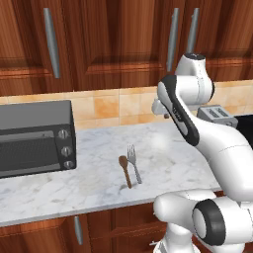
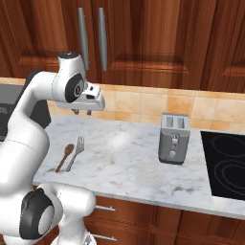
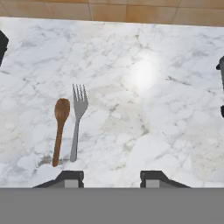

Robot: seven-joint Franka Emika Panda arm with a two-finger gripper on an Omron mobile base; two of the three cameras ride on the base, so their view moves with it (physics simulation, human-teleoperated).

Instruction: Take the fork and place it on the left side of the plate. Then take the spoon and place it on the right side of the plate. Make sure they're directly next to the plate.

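— Lying where, the cutlery?
— Fork (image 3: 78,124) and spoon (image 3: 59,130) side by side on the counter (image 3: 166,109), spoon left in hand view.
— Gripper (image 2: 82,113)?
— High above, jaws wide apart, empty.

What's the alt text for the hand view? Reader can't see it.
Looking down on a white marble counter, a brown wooden spoon and a silver fork lie side by side, close together, heads toward the tiled wall. The open pincer hovers above the counter with its two dark fingertips at the bottom edge, holding nothing.
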